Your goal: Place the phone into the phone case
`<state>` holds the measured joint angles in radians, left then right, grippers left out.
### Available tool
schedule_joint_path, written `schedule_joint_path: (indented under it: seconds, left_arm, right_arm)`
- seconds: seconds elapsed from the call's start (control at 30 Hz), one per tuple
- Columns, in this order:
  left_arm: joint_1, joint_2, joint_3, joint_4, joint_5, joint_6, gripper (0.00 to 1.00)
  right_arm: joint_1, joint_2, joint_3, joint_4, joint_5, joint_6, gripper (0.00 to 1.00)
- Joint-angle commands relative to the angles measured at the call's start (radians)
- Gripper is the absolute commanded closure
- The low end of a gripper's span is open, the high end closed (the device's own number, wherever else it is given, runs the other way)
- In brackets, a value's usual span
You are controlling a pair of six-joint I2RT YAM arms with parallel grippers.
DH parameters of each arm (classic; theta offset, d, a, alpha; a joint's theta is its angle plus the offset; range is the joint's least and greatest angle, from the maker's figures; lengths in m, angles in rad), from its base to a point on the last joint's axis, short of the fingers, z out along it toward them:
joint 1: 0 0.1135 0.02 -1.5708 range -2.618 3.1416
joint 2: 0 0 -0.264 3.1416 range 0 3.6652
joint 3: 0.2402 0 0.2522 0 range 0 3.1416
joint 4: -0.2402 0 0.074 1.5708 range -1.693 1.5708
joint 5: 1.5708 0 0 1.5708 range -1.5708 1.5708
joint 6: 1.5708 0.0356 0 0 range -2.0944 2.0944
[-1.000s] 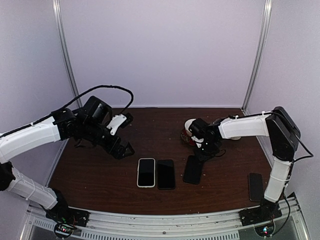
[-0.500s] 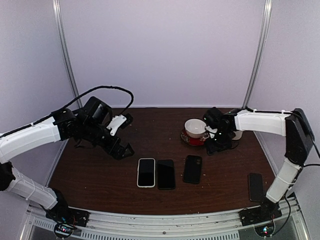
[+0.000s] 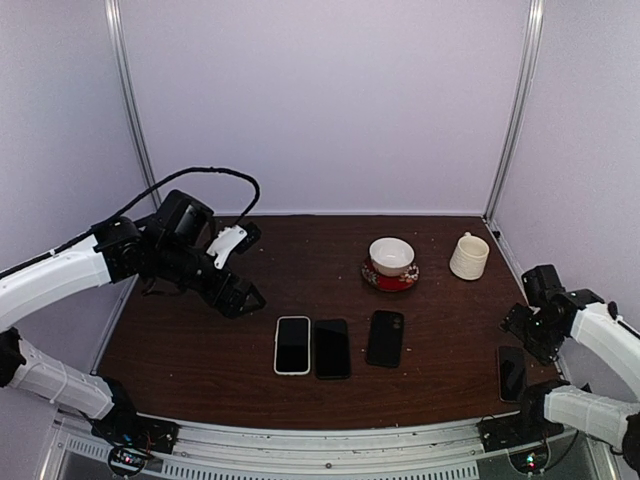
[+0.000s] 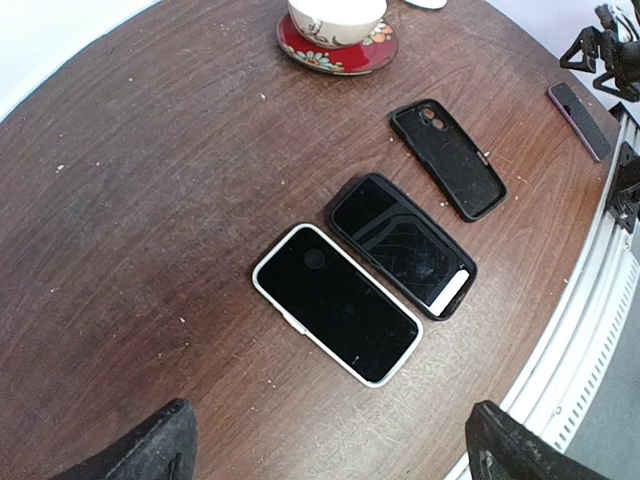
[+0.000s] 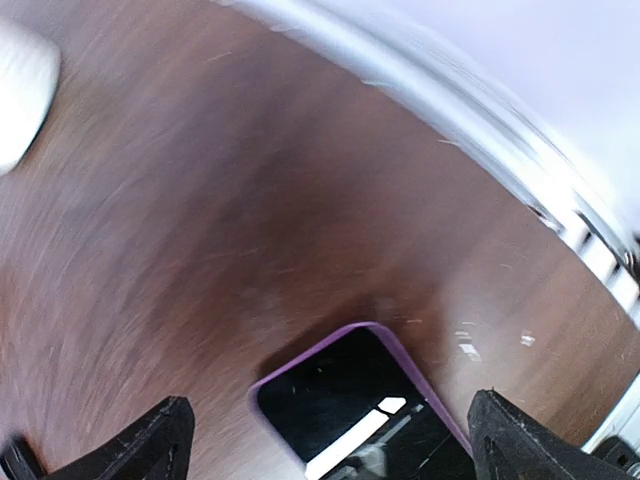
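Note:
Three flat things lie side by side at the table's front centre. A white-edged phone (image 3: 292, 344) (image 4: 335, 302) is screen up on the left, with a phone in a thick black case (image 3: 332, 348) (image 4: 400, 243) beside it. To the right lies an empty black phone case (image 3: 385, 338) (image 4: 447, 158), its camera hole showing. A purple-edged phone (image 3: 511, 373) (image 5: 350, 410) lies near the right front edge. My left gripper (image 3: 242, 298) (image 4: 330, 448) hovers open, left of and above the white-edged phone. My right gripper (image 3: 522, 325) (image 5: 330, 440) hangs open just over the purple-edged phone's end.
A white cup on a red saucer (image 3: 391, 263) (image 4: 338, 40) stands behind the phones. A white mug (image 3: 468, 256) is at the back right. The metal rail (image 3: 330, 445) runs along the front edge, and grey walls close in both sides.
My right gripper let go of the black phone case, opened wide and swung back to the far right, over the purple-edged phone. The left arm barely shifted.

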<state>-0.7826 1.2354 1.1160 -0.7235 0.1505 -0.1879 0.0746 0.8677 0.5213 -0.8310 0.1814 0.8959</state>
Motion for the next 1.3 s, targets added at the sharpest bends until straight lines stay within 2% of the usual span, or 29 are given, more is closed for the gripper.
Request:
schedule_joint_path:
  seconds: [0.0, 0.1, 0.23, 0.37, 0.47, 0.57, 0.67, 0.8, 0.93, 1.07, 1.13, 1.2, 1.27]
  left_arm:
    - [-0.001, -0.013, -0.016, 0.03, 0.031, 0.017, 0.03]
    - [-0.001, -0.016, -0.016, 0.03, 0.027, 0.02, 0.03]
    - [-0.001, -0.021, -0.016, 0.03, 0.025, 0.022, 0.02]
    - [-0.001, -0.02, -0.015, 0.03, 0.021, 0.024, 0.03]
    - [-0.001, -0.021, -0.012, 0.029, 0.026, 0.024, 0.02]
    - [-0.001, -0.019, -0.008, 0.03, 0.028, 0.025, 0.02]
    - [-0.001, -0.016, -0.003, 0.03, 0.042, 0.026, 0.03]
    - [-0.001, -0.014, -0.002, 0.03, 0.047, 0.025, 0.02]
    - [-0.001, -0.015, -0.004, 0.03, 0.053, 0.024, 0.02]
    - [-0.001, -0.013, -0.004, 0.03, 0.051, 0.024, 0.03]
    - [-0.001, -0.014, -0.005, 0.031, 0.058, 0.024, 0.03]
    - [-0.001, -0.016, -0.007, 0.034, 0.062, 0.022, 0.03]
    - [-0.001, -0.021, -0.012, 0.04, 0.068, 0.02, 0.03]
  right_arm:
    - [-0.115, -0.086, -0.081, 0.013, 0.048, 0.184, 0.0]
    - [-0.179, -0.03, -0.085, 0.08, -0.019, 0.175, 0.02]
    - [-0.26, 0.159, -0.067, 0.15, -0.171, 0.112, 0.06]
    - [-0.265, 0.272, -0.053, 0.149, -0.293, 0.059, 0.13]
    - [-0.253, 0.258, -0.061, 0.101, -0.339, 0.064, 0.19]
    - [-0.174, 0.182, -0.062, 0.028, -0.346, 0.132, 0.22]
    - [-0.022, 0.104, -0.067, 0.002, -0.338, 0.262, 0.24]
    - [0.131, 0.104, -0.038, 0.029, -0.293, 0.359, 0.26]
    - [0.181, 0.239, 0.12, -0.01, -0.254, 0.223, 0.26]
    - [0.209, 0.377, 0.305, -0.203, -0.195, 0.074, 0.19]
    - [0.215, 0.373, 0.307, -0.251, -0.189, 0.057, 0.14]
    - [0.215, 0.354, 0.291, -0.283, -0.205, 0.052, 0.01]
    - [0.216, 0.33, 0.267, -0.316, -0.235, 0.088, 0.01]
